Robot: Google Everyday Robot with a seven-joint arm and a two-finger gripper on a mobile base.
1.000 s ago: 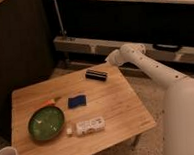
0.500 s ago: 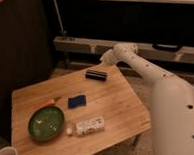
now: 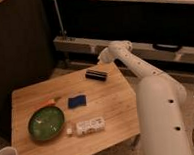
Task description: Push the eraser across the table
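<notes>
Eraser (image 3: pixel 96 74) lies close to the far edge of the table (image 3: pixel 115 108), toward the far right corner, with its long side roughly along that edge. Your gripper (image 3: pixel 102 57) hangs just beyond that edge, right behind the eraser, at the tip of the white arm (image 3: pixel 151 88) that rises beside the right edge. You cannot tell whether it is open or closed, but it does not touch the eraser. Mid-table you have a blue pad (image 3: pixel 76 101), with an orange bit (image 3: pixel 49 101) to its left. A green bowl (image 3: pixel 46 122) sits toward the near left corner, and a white-labelled bottle (image 3: pixel 89 126) lies by the near edge.
</notes>
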